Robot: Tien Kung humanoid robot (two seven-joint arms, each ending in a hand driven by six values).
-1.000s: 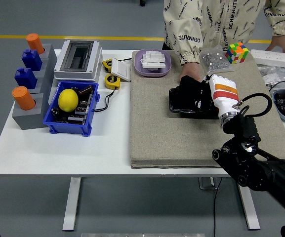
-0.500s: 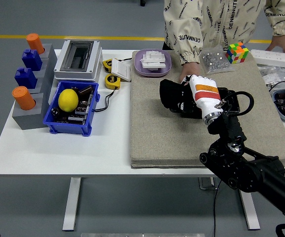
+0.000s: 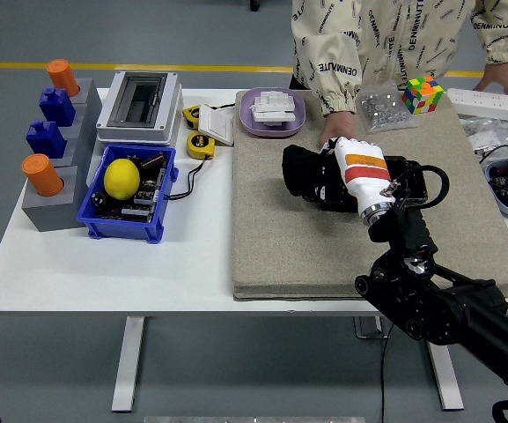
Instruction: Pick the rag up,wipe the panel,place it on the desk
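Leftward by a little since half a second ago, the right hand presses the black rag flat on the dark panel, right of frame centre; whether its fingers grip the cloth cannot be told. One person's hand touches the panel's upper edge. At upper left stand two orange pegs and two blue pegs.

At the top of the frame we read "DENMINUTE" printed repeatedly (some copies upside down) across the person's jacket.
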